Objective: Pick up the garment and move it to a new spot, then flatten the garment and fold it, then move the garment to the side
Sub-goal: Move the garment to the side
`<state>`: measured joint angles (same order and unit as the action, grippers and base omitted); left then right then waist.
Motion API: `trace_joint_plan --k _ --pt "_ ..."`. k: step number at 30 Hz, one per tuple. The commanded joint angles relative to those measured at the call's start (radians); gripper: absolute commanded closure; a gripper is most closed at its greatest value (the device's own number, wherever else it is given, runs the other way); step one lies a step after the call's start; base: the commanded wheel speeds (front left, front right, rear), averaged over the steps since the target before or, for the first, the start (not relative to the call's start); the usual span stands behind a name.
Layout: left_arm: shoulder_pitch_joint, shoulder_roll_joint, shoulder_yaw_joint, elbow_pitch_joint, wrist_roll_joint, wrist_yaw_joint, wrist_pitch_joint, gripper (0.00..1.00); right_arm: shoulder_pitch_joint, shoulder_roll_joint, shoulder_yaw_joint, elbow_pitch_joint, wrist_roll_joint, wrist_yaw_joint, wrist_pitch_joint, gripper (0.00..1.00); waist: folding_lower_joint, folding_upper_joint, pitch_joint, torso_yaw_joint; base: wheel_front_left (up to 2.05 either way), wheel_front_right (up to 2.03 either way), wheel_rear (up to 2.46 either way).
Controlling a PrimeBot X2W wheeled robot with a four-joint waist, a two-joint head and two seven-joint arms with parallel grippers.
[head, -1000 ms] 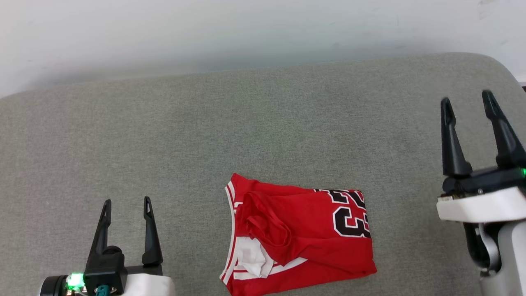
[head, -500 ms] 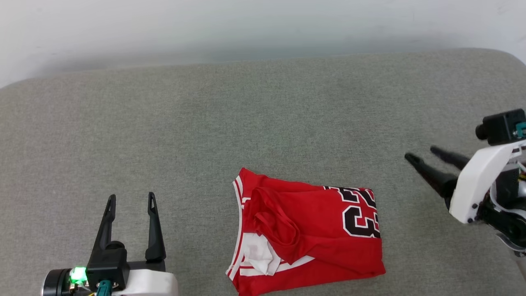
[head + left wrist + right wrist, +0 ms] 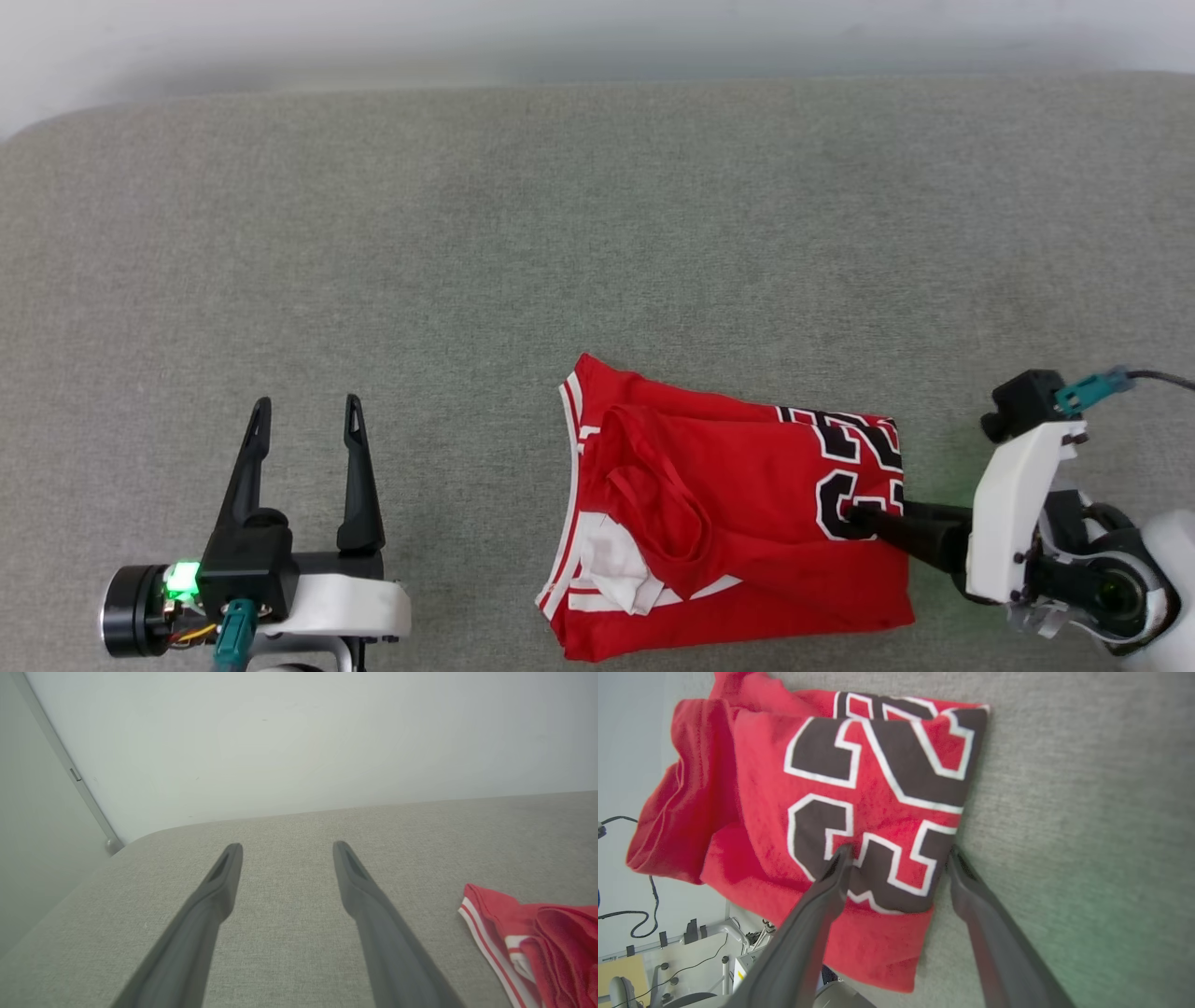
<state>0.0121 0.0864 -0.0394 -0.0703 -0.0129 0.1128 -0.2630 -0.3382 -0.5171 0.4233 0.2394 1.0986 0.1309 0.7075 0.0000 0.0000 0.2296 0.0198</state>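
The garment point(image 3: 728, 532) lies loosely folded in a rough rectangle at the near, right-of-middle part of the grey upholstered surface point(image 3: 467, 233), black number print point(image 3: 859, 467) on its right end and a white sleeve point(image 3: 611, 569) bunched at its left end. The right gripper point(image 3: 899, 851) comes in low from the right, jaws spread wide and gripping nothing; one finger rests over the number print, the other sits just beside the garment's right edge. This cloth looks light, limp and likely to slide layer over layer; pinch only the top ply and I'd expect the fold to peel open, so the best hold is that right edge with every layer between the jaws. Over on the left, the left gripper point(image 3: 307, 401) stays well apart from the garment, jaws apart and empty, pointing toward the pale wall point(image 3: 299, 742).
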Motion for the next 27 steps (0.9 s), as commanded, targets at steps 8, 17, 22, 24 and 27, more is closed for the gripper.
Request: trace_joint_plan --k 8,17,22,24,27 --pt "-0.047 -0.006 -0.004 0.010 0.003 -0.011 -0.002 0.00 0.008 0.046 0.179 0.087 -0.004 -0.001 -0.021 0.00 0.0000 0.0000 0.051 0.048 0.00 0.00 0.00" --pt "-0.052 -0.012 0.002 0.018 0.001 -0.009 -0.002 0.00 -0.046 0.016 0.265 0.088 0.004 -0.002 -0.128 1.00 0.0000 0.0000 0.051 0.061 0.00 0.00 0.00" --pt "-0.021 -0.013 0.013 0.019 -0.001 -0.004 -0.002 0.00 -0.110 -0.036 0.298 0.032 0.010 0.000 -0.190 1.00 0.0000 0.0000 0.007 0.041 0.00 0.00 0.00" --pt "-0.013 -0.013 0.019 0.015 -0.001 -0.003 -0.002 0.00 -0.142 -0.065 0.317 0.007 -0.003 0.000 -0.212 1.00 0.0000 0.0000 -0.010 0.024 0.00 0.00 0.00" --pt "0.002 -0.014 0.028 0.009 0.000 -0.001 -0.002 0.00 -0.177 -0.099 0.352 -0.039 -0.018 0.000 -0.236 1.00 0.0000 0.0000 -0.032 -0.010 0.00 0.00 0.00"
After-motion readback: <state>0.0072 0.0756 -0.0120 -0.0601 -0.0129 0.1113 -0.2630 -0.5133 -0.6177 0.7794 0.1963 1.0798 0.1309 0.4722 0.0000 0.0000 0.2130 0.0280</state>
